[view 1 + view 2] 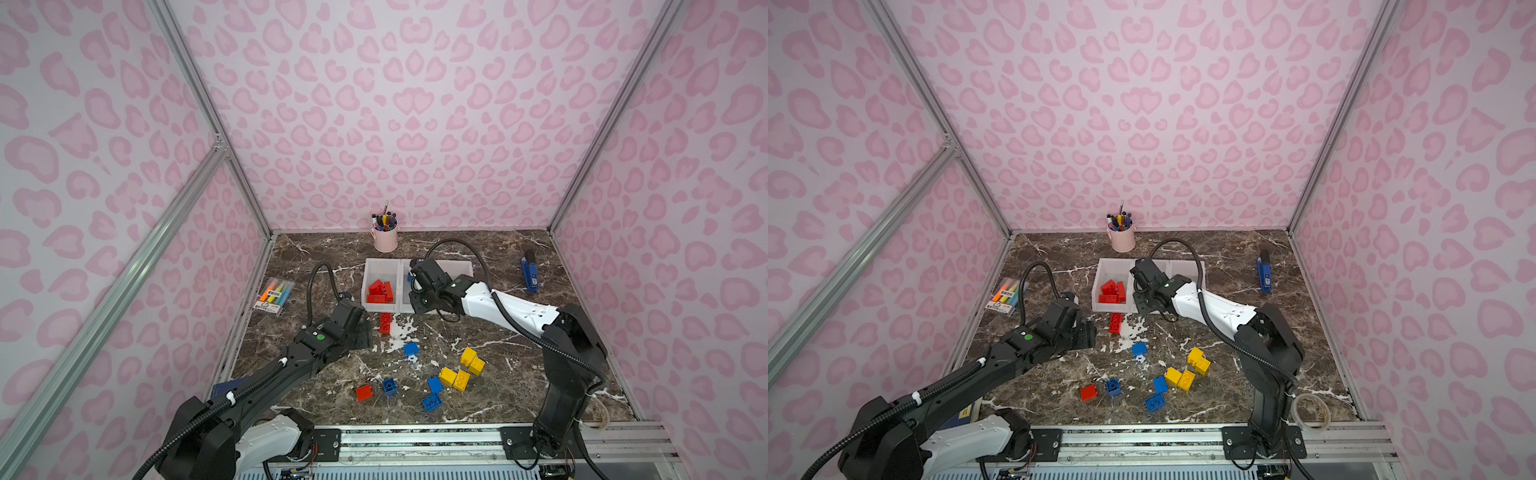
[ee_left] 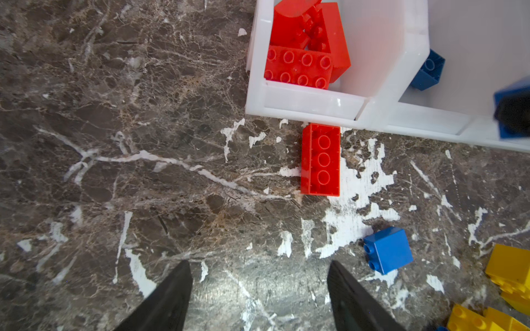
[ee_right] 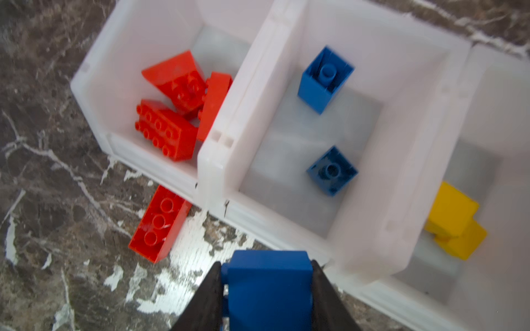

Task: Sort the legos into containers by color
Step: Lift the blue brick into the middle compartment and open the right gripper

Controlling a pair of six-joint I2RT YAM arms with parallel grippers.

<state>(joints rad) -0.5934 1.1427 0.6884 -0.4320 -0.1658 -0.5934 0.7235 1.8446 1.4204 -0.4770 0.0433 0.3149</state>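
Three joined white containers (image 3: 249,86) stand mid-table. The left one holds red legos (image 3: 172,114), the middle one two blue legos (image 3: 332,170), the right one yellow legos (image 3: 453,217). My right gripper (image 3: 266,263) is shut on a blue lego (image 3: 269,289), above the middle container's front lip. My left gripper (image 2: 259,262) is open and empty over bare marble, short of a loose red oblong lego (image 2: 320,160) that lies against the containers' front. More loose legos lie nearer the front: blue (image 1: 410,350), yellow (image 1: 471,360), red (image 1: 364,392).
A pink pen cup (image 1: 385,241) stands behind the containers. A highlighter pack (image 1: 275,295) lies by the left wall and a blue stapler (image 1: 530,274) at the back right. A tape roll (image 1: 1310,409) sits at the front right corner. Patterned walls close three sides.
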